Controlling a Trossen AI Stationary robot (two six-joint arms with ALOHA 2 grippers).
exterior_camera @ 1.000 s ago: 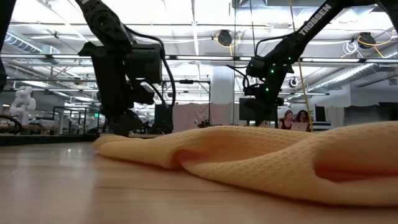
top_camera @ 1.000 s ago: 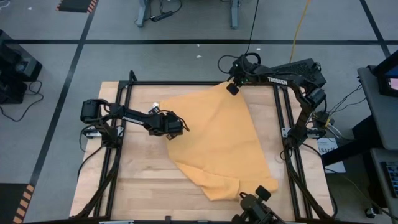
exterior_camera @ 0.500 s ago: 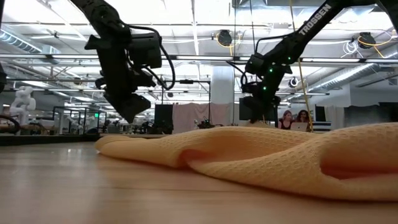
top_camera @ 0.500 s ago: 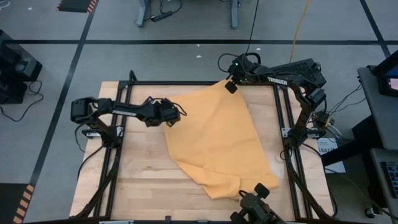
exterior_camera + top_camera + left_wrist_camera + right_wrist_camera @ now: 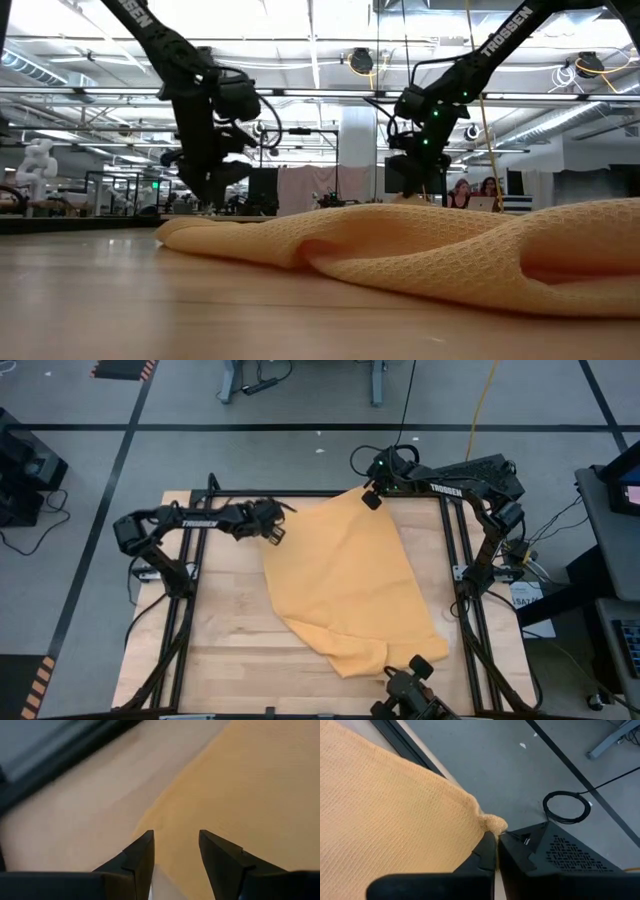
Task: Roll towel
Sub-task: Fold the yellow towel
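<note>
Evidently the right gripper (image 5: 372,497) is clenched on the towel (image 5: 345,585)'s far corner, pinning the cloth spread on the table (image 5: 225,650); left gripper (image 5: 274,532), parted and empty, hovers over its far-left edge.

The left gripper (image 5: 274,532) is hovering near the table's far left edge, fingers (image 5: 140,855) parted with nothing between them — the right gripper (image 5: 372,498) is reaching to the far edge, pinching shut on the towel (image 5: 345,580) corner.
</note>
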